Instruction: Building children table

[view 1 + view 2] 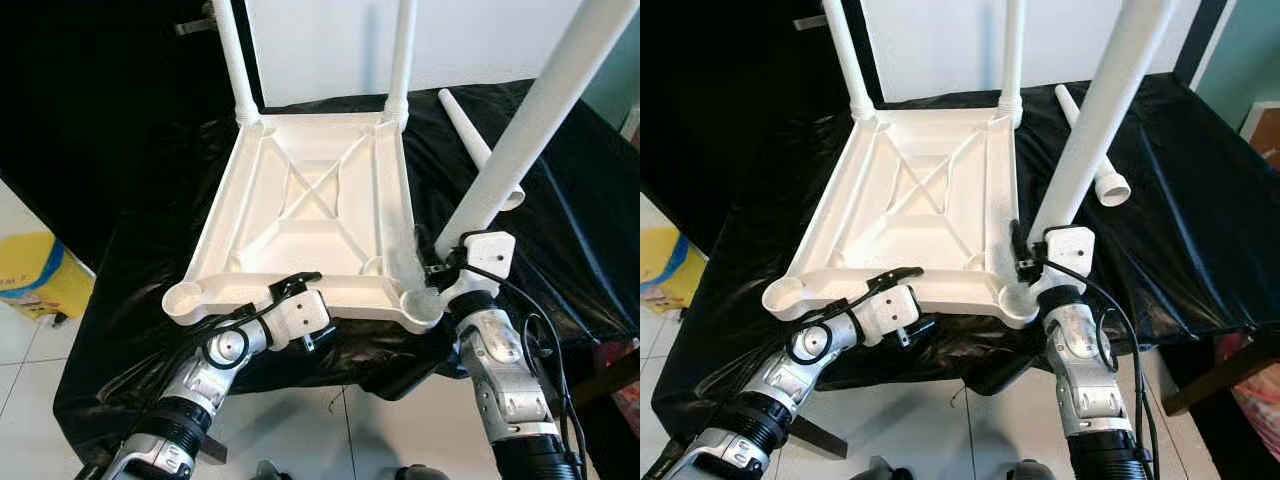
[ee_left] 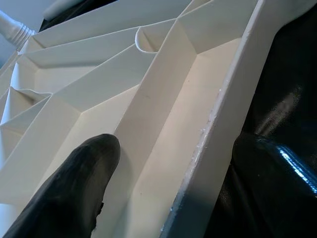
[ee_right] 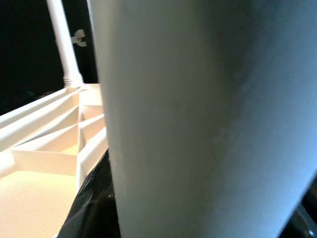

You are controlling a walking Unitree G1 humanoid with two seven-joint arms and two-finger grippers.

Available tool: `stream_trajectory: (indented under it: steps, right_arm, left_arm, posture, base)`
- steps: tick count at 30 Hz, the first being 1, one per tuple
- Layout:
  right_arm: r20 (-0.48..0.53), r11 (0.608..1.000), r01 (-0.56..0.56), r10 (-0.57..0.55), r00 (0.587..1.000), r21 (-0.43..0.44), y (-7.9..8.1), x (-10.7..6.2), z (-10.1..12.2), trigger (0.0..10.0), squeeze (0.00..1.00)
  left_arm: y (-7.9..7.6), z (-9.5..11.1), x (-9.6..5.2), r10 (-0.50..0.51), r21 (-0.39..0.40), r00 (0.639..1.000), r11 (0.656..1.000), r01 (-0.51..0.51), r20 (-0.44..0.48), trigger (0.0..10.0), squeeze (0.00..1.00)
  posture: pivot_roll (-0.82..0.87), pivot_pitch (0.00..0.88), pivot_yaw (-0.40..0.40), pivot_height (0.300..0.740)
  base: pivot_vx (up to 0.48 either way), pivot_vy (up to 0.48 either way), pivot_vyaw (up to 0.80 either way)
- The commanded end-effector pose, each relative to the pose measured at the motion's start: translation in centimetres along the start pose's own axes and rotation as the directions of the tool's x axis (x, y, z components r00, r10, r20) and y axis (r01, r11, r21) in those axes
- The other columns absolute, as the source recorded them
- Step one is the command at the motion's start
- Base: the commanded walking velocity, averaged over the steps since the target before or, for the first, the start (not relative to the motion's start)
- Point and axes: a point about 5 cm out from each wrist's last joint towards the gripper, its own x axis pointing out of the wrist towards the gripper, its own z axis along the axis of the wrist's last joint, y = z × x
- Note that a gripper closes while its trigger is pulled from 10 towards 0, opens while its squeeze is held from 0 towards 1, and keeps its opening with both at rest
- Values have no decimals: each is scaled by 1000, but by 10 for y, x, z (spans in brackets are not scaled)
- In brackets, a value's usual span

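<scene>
While our left gripper (image 1: 300,290) clamps the inverted tabletop's (image 1: 310,200) 6 o'clock rim, our right gripper (image 1: 445,268), closed on the third leg (image 1: 530,120), seats it at the 5 o'clock socket; twisting likely follows.

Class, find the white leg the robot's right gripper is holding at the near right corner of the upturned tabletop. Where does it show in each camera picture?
Left eye view: held leg slants from the top right down to the tabletop's near right corner.
Right eye view: held leg rises right of centre, from the same corner.
Left wrist view: cannot be made out.
Right wrist view: held leg looms close, blurred.
Shared landmark: ribbed tabletop.
</scene>
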Motion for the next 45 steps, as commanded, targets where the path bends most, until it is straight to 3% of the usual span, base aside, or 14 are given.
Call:
stream_trajectory:
  steps: [1,4,6,7,9,10,12,13,15,17,21,29,45]
  right_arm:
    - [12,1000,1,-1,1000,8,1,-1,3,10000,0]
    - [16,1000,6,-6,1000,10,2,-1,4,10000,0]
    - [22,1000,6,-7,1000,13,2,0,5,10000,0]
    - [22,1000,6,-7,1000,13,2,0,5,10000,0]
    - [27,1000,3,-3,1000,17,2,0,6,10000,0]
    - [27,1000,3,-3,1000,17,2,0,6,10000,0]
    - [33,1000,-8,7,999,23,4,1,8,10000,0]
    - [33,1000,-8,7,999,23,4,1,8,10000,0]
    - [37,999,-16,15,999,28,6,1,10,10000,0]
    - [37,999,-16,15,999,28,6,1,10,10000,0]
    - [36,998,-41,39,999,44,9,0,12,10000,0]
    - [12,995,-89,89,996,45,14,-10,10,10000,0]
    - [-41,991,-124,126,991,53,17,-27,3,10000,0]
  left_arm:
    - [23,-7,-4,344,-21,938,938,-345,-49,10000,0]
    - [23,-3,-5,352,-77,935,932,-353,-37,10000,0]
    - [18,3,-9,309,-195,951,934,-299,19,10000,0]
    - [18,3,-9,309,-195,951,934,-299,19,10000,0]
    - [9,11,-13,232,-314,968,930,-192,94,10000,0]
    - [9,11,-13,232,-314,968,930,-192,94,10000,0]
    - [-2,23,-19,122,-409,974,912,-33,192,10000,0]
    - [-2,23,-19,122,-409,974,912,-33,192,10000,0]
    - [-9,33,-25,50,-446,962,892,77,267,10000,0]
    - [-9,33,-25,50,-446,962,892,77,267,10000,0]
    - [-19,45,-33,-43,-480,939,851,214,342,10000,0]
    - [-25,60,-46,-134,-482,909,812,329,395,10000,0]
    - [-31,69,-56,-196,-507,894,765,397,403,10000,0]
  posture:
    - [-120,82,69,740]
    - [-117,87,73,740]
    - [-111,89,73,740]
    - [-111,89,73,740]
    - [-108,90,73,740]
    - [-108,90,73,740]
    - [-99,91,67,740]
    - [-99,91,67,740]
    - [-98,93,65,740]
    - [-98,93,65,740]
    - [-97,94,56,740]
    - [-104,94,52,740]
    - [-100,98,51,740]
  base:
    - [0,0,0]
    - [0,0,0]
    - [0,0,0]
    - [0,0,0]
    - [0,0,0]
    - [0,0,0]
    - [0,0,0]
    - [0,0,0]
    - [0,0,0]
    - [0,0,0]
    - [0,0,0]
    - [0,0,0]
    - [0,0,0]
